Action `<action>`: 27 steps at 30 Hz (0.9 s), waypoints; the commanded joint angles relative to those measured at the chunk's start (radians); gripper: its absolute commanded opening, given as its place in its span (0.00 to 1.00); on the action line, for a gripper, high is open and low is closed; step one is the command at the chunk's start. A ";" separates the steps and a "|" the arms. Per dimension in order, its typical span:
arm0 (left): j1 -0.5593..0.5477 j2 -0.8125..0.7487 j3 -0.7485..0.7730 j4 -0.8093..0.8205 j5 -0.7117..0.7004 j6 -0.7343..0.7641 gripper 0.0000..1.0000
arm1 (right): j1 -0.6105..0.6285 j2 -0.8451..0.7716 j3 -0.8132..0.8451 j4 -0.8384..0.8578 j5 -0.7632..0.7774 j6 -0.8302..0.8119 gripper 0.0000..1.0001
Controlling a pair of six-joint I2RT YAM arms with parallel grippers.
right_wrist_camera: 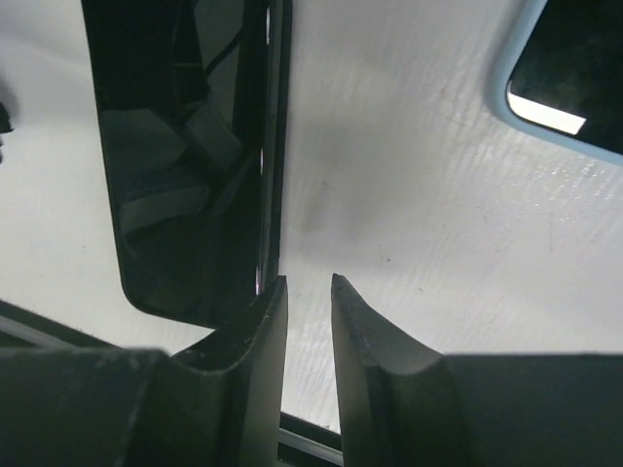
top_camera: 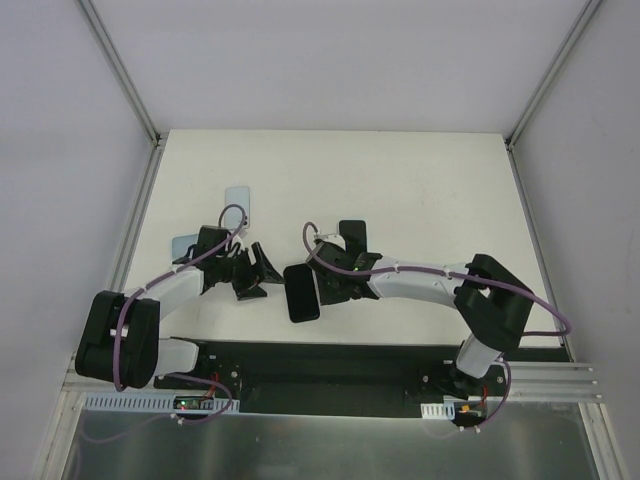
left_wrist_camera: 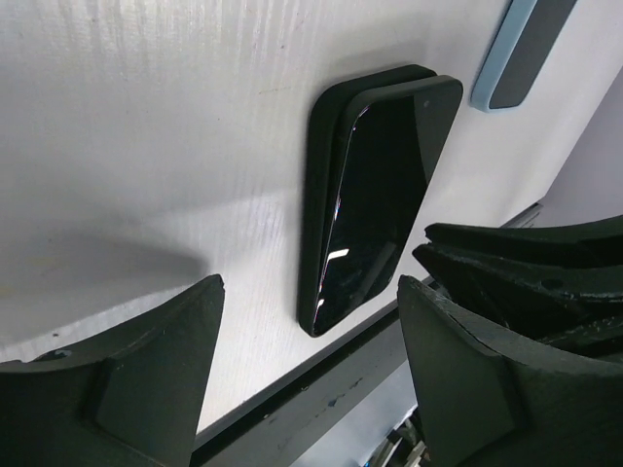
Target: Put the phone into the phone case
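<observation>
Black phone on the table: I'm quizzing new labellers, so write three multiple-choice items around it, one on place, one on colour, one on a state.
1. Where does the black phone lie on the table?
A) near the front edge
B) at the far back edge
C) lifted off it

2. What colour is the case rim at the top right of the left wrist view?
A) red
B) light blue
C) yellow

3. How do the jaws of the left gripper stand?
A) shut on the phone
B) shut on the case rim
C) open, gripping nothing

Answers:
1 A, the top view shows it close to the arms' bases.
2 B, pale blue runs around a dark face.
3 C, both jaws stand wide apart with nothing held between them.
</observation>
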State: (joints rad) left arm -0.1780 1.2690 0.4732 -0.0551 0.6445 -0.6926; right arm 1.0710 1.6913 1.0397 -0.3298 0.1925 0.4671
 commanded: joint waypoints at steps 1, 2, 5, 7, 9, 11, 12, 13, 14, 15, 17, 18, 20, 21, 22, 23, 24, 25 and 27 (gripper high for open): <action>-0.021 0.033 0.002 0.052 -0.009 -0.021 0.70 | -0.002 -0.064 -0.021 0.072 -0.074 -0.002 0.26; -0.029 0.036 -0.001 0.052 -0.012 -0.022 0.70 | -0.002 -0.073 -0.029 0.077 -0.080 -0.001 0.26; -0.038 0.053 -0.004 0.089 -0.017 -0.039 0.69 | -0.002 -0.079 -0.032 0.075 -0.106 0.002 0.26; -0.043 0.069 -0.001 0.103 -0.014 -0.047 0.69 | -0.002 -0.079 -0.032 0.077 -0.129 0.001 0.25; -0.051 0.085 0.005 0.106 -0.014 -0.047 0.68 | -0.002 -0.081 -0.047 0.092 -0.154 0.008 0.24; -0.054 0.096 0.013 0.107 -0.016 -0.047 0.68 | 0.000 -0.076 -0.061 0.109 -0.165 0.022 0.24; -0.057 0.105 0.015 0.107 -0.017 -0.047 0.68 | -0.002 -0.070 -0.067 0.109 -0.169 0.025 0.24; -0.058 0.112 0.018 0.110 -0.017 -0.047 0.68 | -0.002 -0.067 -0.069 0.107 -0.166 0.027 0.23; -0.060 0.115 0.018 0.112 -0.019 -0.048 0.67 | 0.001 -0.056 -0.072 0.103 -0.163 0.027 0.23; -0.066 0.125 0.019 0.113 -0.020 -0.048 0.67 | 0.001 -0.053 -0.081 0.100 -0.151 0.027 0.23; -0.072 0.133 0.024 0.116 -0.023 -0.048 0.66 | 0.003 -0.039 -0.089 0.095 -0.137 0.025 0.22; -0.081 0.139 0.025 0.115 -0.026 -0.047 0.66 | 0.003 -0.035 -0.096 0.095 -0.136 0.024 0.22; -0.090 0.145 0.028 0.115 -0.034 -0.044 0.66 | 0.006 -0.025 -0.099 0.094 -0.131 0.025 0.22; -0.095 0.150 0.030 0.115 -0.037 -0.042 0.66 | 0.007 -0.024 -0.099 0.094 -0.131 0.027 0.22; -0.100 0.153 0.033 0.115 -0.045 -0.042 0.67 | 0.007 -0.024 -0.098 0.092 -0.130 0.027 0.22; -0.104 0.159 0.035 0.115 -0.046 -0.044 0.68 | 0.009 -0.022 -0.096 0.094 -0.127 0.027 0.22; -0.106 0.165 0.036 0.115 -0.049 -0.044 0.69 | 0.007 -0.019 -0.095 0.094 -0.126 0.024 0.22; -0.113 0.168 0.039 0.115 -0.049 -0.042 0.70 | 0.007 -0.016 -0.090 0.094 -0.126 0.025 0.21; -0.121 0.176 0.045 0.115 -0.048 -0.038 0.71 | 0.010 -0.010 -0.086 0.083 -0.128 0.027 0.21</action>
State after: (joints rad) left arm -0.2771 1.4113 0.5068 0.0784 0.6487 -0.7513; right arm 1.0729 1.6684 0.9440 -0.2420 0.0486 0.4828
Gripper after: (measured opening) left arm 0.696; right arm 0.216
